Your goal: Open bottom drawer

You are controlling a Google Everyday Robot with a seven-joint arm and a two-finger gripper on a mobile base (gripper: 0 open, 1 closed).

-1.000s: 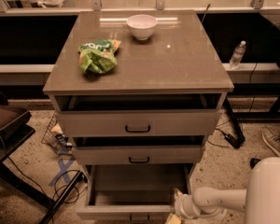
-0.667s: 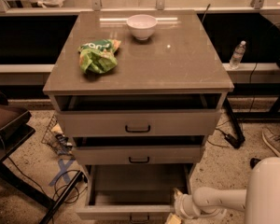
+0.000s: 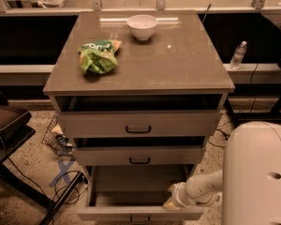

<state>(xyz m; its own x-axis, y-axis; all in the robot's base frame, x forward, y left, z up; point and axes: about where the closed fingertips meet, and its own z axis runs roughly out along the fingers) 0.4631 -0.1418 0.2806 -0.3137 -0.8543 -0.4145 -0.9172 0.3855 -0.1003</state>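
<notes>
The bottom drawer [image 3: 136, 184] sits at the foot of the cabinet [image 3: 187, 74], pulled well out past the two drawers above, so its plain, shallow interior shows. Its slim front lies along the lower edge of the view, with the small dark handle [image 3: 139, 218] at its middle. The claw [image 3: 172, 197] is at the right end of that open drawer, low beside the cabinet's right corner, at the tip of a white arm [image 3: 203, 187] reaching in from the robot's pale body [image 3: 257, 172] on the cabinet's right. Whether the claw is wide or narrow cannot be told.

The middle drawer [image 3: 107, 156] and the top drawer [image 3: 93, 124] each stand slightly out from the cabinet. On the cabinet's top, a white bowl [image 3: 142, 26] stands near the back edge and a green snack bag [image 3: 98, 56] lies towards the left. A water bottle [image 3: 238, 55] stands on a ledge to the right of the cabinet.
</notes>
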